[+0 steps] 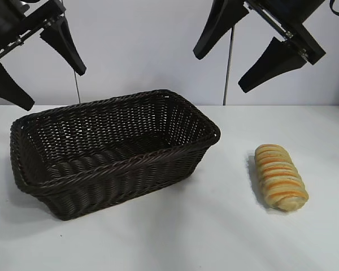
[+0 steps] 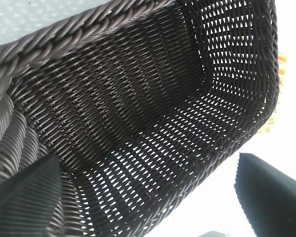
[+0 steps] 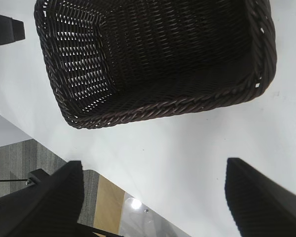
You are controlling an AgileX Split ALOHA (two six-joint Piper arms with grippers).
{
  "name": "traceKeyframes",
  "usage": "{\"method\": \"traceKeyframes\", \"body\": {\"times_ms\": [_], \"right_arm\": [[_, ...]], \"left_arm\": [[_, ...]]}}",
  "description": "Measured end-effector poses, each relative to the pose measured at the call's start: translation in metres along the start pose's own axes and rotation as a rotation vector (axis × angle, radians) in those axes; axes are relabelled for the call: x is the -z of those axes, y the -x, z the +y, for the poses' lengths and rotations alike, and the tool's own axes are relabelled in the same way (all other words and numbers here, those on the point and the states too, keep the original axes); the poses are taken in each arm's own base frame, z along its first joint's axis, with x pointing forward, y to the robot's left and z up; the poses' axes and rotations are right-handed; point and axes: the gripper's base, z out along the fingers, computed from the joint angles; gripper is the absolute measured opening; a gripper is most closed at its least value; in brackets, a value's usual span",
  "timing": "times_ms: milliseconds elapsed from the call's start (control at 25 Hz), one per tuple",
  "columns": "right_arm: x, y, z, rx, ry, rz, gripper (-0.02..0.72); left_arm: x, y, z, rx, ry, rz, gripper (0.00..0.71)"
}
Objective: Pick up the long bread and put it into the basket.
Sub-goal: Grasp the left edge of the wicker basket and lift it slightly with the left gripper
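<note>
Your long bread lies on the white table to the right of the basket, clear of its braided rim with bare tabletop all round it. Your right gripper hangs high over the gap between basket and loaf, jaws spread wide and holding nothing. Your left gripper sits up above the basket's left end, also wide and empty, looking down into the bare woven well.
</note>
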Motion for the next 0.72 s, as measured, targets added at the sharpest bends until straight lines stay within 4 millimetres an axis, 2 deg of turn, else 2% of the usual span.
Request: {"method": "traceKeyframes", "body": {"times_ms": [80,160,280,480,720], "right_arm": [[0.0,0.0,0.0,0.0,0.0,-0.001,0.548],[0.0,0.0,0.0,0.0,0.0,-0.001,0.548],[0.0,0.0,0.0,0.0,0.001,-0.001,0.548],[0.0,0.0,0.0,0.0,0.001,-0.001,0.548],[0.0,0.001,0.0,0.0,-0.001,-0.011,0.548]], "left_arm": [[0.011,-0.002,0.011,0.032,0.133,-0.028,0.687],[0.006,-0.007,0.019,0.059,0.202,-0.012,0.687],[-0.017,-0.022,0.032,0.112,0.234,0.076,0.687],[-0.069,-0.053,0.047,0.214,0.156,0.125,0.687],[-0.096,-0.072,0.052,0.228,0.115,0.107,0.687]]}}
